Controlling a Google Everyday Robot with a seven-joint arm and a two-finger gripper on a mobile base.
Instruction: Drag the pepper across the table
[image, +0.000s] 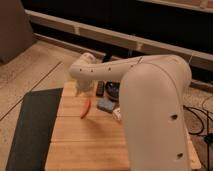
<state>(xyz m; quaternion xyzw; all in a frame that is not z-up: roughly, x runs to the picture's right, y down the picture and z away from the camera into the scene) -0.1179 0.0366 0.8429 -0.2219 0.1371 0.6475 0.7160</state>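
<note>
Pepper (86, 108) position: on the tabletop (85, 147), left half, toward the far edge. Red-orange and slender, it lies at a slant, with the upper end pointing away and slightly right and the lower end toward the near left. It rests flat on the planks.

Claw (83, 90): hangs at the end of the white arm (150, 100), over the far-left part of the tabletop, just beyond the pepper's upper end. It does not touch the pepper. From where I stand I cannot tell whether it is spread or closed, since the pale wrist housing blends into it.

Arm: the bulky white shell fills the right foreground and covers much of the tabletop's right side. From there a narrower link with a row of small dark dots runs left to a rounded joint, then drops down to the claw.

Other items: blue block (105, 105) just right of the pepper, apart from it. Small white object (117, 114) near the block's right corner, partly behind the arm. Beyond the block is a dark round item (112, 90), possibly a bowl, with a dark narrow item (100, 88) beside it. Neither can be made out further.

Dark grey mat (30, 127) lies along the tabletop's left edge, touching it or just beside it. Speckled floor (35, 65) beyond. Black cables (200, 117) on the floor at right.
</note>
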